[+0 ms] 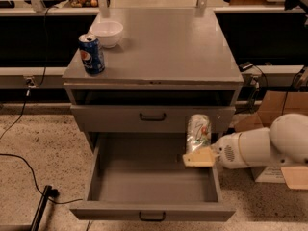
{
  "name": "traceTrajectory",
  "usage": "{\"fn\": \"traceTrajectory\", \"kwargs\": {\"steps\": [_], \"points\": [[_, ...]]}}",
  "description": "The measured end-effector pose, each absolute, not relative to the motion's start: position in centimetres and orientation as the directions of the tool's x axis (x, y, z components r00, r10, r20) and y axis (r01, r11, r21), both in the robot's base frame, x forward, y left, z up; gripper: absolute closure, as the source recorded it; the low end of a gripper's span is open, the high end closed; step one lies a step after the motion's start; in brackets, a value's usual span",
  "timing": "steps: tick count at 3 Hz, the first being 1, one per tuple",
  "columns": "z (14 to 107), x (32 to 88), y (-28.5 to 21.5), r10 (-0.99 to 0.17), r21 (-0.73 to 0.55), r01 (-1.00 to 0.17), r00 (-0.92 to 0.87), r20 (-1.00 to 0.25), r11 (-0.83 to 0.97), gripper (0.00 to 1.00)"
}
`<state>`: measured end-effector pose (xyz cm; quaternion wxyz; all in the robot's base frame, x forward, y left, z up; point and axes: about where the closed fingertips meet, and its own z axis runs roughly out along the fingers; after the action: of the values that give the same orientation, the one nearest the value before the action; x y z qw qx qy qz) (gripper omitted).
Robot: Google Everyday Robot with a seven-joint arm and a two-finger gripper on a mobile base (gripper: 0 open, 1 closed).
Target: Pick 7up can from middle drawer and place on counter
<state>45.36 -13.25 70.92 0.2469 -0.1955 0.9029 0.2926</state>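
Note:
The 7up can [198,131], silvery-white with a green label and a red spot, hangs upright above the right side of the open middle drawer [144,177], level with the closed drawer front behind it. My gripper [197,153] comes in from the right on a white arm and is shut on the can's lower end; one tan finger [198,159] shows under the can. The drawer floor is bare. The grey counter [163,42] lies above, well higher than the can.
A blue Pepsi can [92,54] and a white bowl [106,33] stand at the counter's left side. The closed upper drawer front [152,117] has a dark handle. Cardboard boxes [279,109] stand to the right; a black cable [19,162] runs across the floor at left.

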Motion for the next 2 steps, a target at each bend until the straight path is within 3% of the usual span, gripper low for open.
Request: {"fn": "traceTrajectory", "kwargs": {"steps": [2], "points": [[83.7, 50.6, -13.9, -0.21, 0.357, -0.431, -0.831, -0.516, 0.829, 1.0]]}}
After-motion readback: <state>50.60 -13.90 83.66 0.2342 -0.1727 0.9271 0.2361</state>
